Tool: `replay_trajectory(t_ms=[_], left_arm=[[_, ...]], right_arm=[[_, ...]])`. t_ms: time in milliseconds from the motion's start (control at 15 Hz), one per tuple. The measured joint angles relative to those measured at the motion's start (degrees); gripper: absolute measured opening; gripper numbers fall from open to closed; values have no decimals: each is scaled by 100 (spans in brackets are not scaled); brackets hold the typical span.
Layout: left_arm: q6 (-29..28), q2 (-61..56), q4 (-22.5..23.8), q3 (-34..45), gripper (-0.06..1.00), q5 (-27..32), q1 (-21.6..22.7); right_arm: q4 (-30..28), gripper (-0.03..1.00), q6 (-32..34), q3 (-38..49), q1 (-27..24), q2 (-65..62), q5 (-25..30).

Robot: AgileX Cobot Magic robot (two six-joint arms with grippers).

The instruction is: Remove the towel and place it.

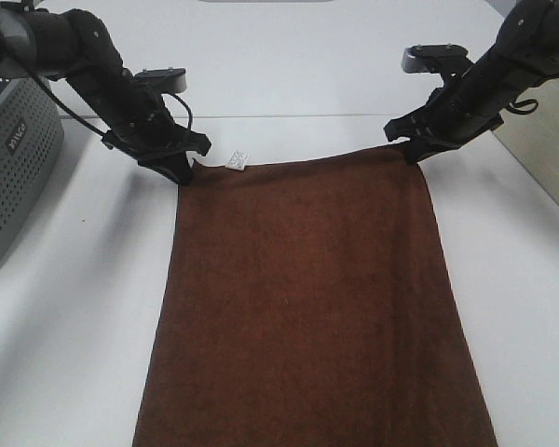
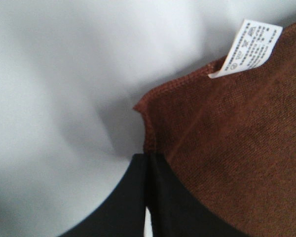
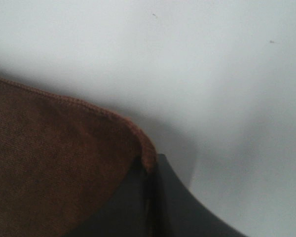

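Note:
The dark brown towel (image 1: 307,298) is spread out over the white table with its far edge held up, running from the back middle to the near edge of the exterior view. Its small white tag (image 1: 236,160) sits at the far left corner. My left gripper (image 1: 184,173) is shut on that far left corner; the left wrist view shows the towel (image 2: 237,128) pinched between the black fingers (image 2: 123,202), with the tag (image 2: 246,47) close by. My right gripper (image 1: 412,152) is shut on the far right corner, where the towel (image 3: 54,163) hem folds into the fingers (image 3: 182,207).
A grey perforated basket (image 1: 9,168) stands at the left edge of the table, behind my left arm. White tabletop (image 1: 522,279) shows on both sides of the towel and behind it.

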Motion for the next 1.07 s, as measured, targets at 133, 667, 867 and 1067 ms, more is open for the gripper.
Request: replay_trajectory(t_ms=[133,667,867,1067], left_arm=[[0,0,80,-69,0,-103,0],[0,23,218,-739,0,-739,0],[29,23,229,-1026,0,-934,0],[63,29,229,-1146,0,-1215,0]], right_arm=[[-46,1,-34,0,0,0,-86],[-63,1,-97,-384,0,0,-905],[-34,1,-97,-642,0,0,-1123],[52,1,-103,-665,0,0,-1438]])
